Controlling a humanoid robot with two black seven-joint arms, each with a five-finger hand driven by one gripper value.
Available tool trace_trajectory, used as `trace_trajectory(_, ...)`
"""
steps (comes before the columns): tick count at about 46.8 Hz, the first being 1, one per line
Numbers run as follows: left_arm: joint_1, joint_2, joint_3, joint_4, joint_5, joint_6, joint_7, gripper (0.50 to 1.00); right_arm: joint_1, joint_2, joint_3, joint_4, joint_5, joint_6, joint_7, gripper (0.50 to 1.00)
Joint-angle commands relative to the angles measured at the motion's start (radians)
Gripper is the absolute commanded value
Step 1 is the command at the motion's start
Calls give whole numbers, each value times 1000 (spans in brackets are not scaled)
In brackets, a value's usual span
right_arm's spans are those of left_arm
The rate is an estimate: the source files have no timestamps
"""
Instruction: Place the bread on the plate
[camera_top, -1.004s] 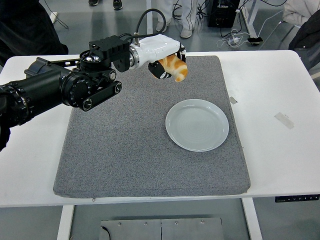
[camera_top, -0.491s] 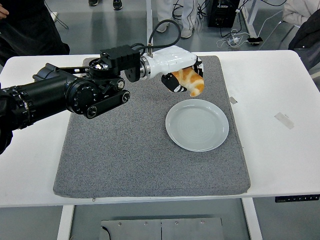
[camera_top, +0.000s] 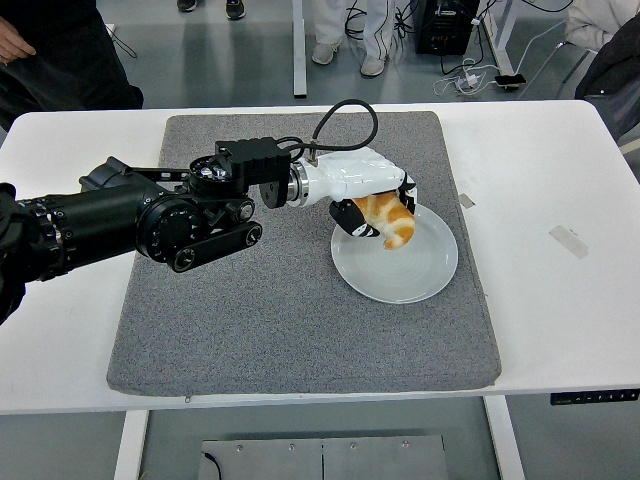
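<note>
My left hand (camera_top: 372, 205), white-shelled on a black arm, reaches in from the left and is shut on a golden-brown piece of bread (camera_top: 389, 221). The bread hangs just over the upper left part of a pale grey-white round plate (camera_top: 415, 270) that sits on the grey mat (camera_top: 260, 310). Whether the bread touches the plate I cannot tell. The hand covers the plate's upper left rim. My right arm is out of view.
The grey mat covers the middle of the white table (camera_top: 560, 300). A strip of tape (camera_top: 568, 241) lies on the table at the right, a smaller one (camera_top: 467, 200) by the mat's right edge. A person in dark clothes (camera_top: 50, 50) stands at the top left.
My left hand has carried the bread toward me and to the right, from over the mat's far part down to just above the plate.
</note>
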Motion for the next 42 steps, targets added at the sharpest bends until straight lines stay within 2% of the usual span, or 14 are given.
trace_trajectory(1, 17, 0, 5, 0, 16, 1, 0, 500, 0, 0, 0, 0, 0, 0, 0, 1000)
trace_trajectory(42, 66, 0, 13, 0, 27, 6, 0, 500, 0, 0, 0, 0, 0, 0, 0, 1000)
